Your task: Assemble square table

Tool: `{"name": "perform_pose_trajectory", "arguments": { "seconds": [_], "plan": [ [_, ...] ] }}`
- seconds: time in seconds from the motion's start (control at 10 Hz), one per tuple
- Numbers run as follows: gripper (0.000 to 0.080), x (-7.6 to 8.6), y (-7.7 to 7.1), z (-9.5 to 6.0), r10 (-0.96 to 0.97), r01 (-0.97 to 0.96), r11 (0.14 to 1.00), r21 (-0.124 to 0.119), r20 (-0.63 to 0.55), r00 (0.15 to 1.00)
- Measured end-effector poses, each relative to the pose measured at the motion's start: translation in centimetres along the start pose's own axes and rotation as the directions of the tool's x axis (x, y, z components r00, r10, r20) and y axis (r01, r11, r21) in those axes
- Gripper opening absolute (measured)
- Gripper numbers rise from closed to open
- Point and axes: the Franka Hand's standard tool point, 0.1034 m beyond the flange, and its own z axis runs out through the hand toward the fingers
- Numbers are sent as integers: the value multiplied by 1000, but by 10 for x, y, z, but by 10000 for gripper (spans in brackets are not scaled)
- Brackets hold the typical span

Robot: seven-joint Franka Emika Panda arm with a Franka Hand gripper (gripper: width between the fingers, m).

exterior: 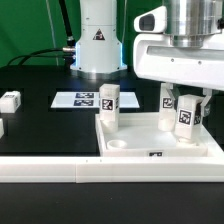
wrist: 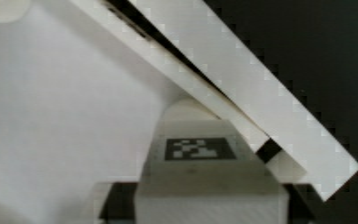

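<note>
The white square tabletop (exterior: 130,140) with its raised rim lies at the front right of the exterior view. One white tagged leg block (exterior: 108,103) stands upright at its far left corner. A second leg (exterior: 167,97) stands near its far right. My gripper (exterior: 187,118) is shut on a third leg block (exterior: 187,110) and holds it upright over the tabletop's right part. In the wrist view this leg (wrist: 197,150) sits between my black fingers (wrist: 123,200), with the tabletop surface (wrist: 69,100) and its rim (wrist: 229,70) below. The leg appears to touch the tabletop.
Another leg block (exterior: 10,101) lies on the black table at the exterior view's left, and one more (exterior: 1,127) is cut by the left edge. The marker board (exterior: 82,99) lies behind the tabletop. The long white border rail (exterior: 60,170) runs along the front. The robot base (exterior: 98,40) stands at the back.
</note>
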Motion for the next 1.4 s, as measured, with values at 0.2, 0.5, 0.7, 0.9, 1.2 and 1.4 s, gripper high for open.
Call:
{"name": "perform_pose_trajectory", "arguments": {
  "seconds": [0.2,0.5,0.7,0.9,1.2,1.4],
  "plan": [
    [290,0,0,0,54,-54,999,2,2,999],
    [487,0,1,1,-90,90,996,-6,6,996],
    [640,2,4,1,-251,251,968,-12,19,968],
    [647,3,4,1,-391,391,920,-12,17,920],
    [649,-1,6,5,-631,631,775,-31,13,776],
    [649,-1,6,4,-746,745,665,-47,15,666]
  ]
}}
